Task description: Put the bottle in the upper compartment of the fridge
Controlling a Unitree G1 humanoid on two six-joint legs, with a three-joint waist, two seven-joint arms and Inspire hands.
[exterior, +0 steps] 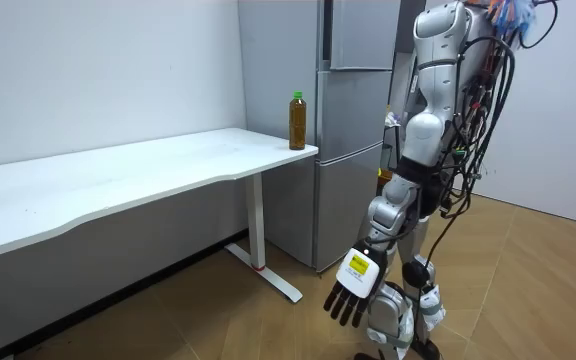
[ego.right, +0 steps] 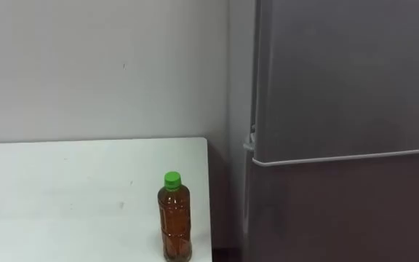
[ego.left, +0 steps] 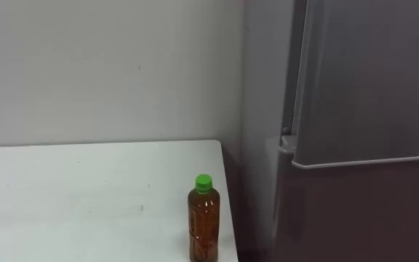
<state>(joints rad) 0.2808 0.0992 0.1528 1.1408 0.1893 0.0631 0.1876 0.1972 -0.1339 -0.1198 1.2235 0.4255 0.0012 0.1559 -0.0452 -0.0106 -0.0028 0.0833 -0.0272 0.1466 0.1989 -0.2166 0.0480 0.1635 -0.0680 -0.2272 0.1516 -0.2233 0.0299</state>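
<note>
**Desk:** What is the left eye view giving us?

**Photographer:** The bottle [ego.left: 204, 222] is standing upright at six o'clock, with its green cap [ego.left: 204, 181] on top. It is sitting by the right edge of the white worktop [ego.left: 86, 189]. The fridge [ego.left: 355, 109] is rising at the bottle's three o'clock, and its upper door [ego.left: 369, 73] is sitting closed at the bottle's two o'clock.

**Desk:** And the room view?

**Photographer:** The robot is standing before the fridge [exterior: 353, 100], near the worktop's end. Its left hand [exterior: 353, 290] is hanging low beside its leg, with its fingers loose and straight, grasping nothing. The bottle [exterior: 297, 120] is standing well apart from that hand, at about its eleven o'clock and much higher. Its long axis is running vertically.

**Desk:** The right eye view?

**Photographer:** It is showing the same scene, with the bottle [ego.right: 175, 222] at seven o'clock and a clear gap between it and the fridge.

**Desk:** What is the coming move turning on?

**Photographer:** I'm judging the left arm the nearer one. That hand will be needing to rise and close around the bottle from the side, across its upright axis. The upper door is also waiting to be opened.
</note>
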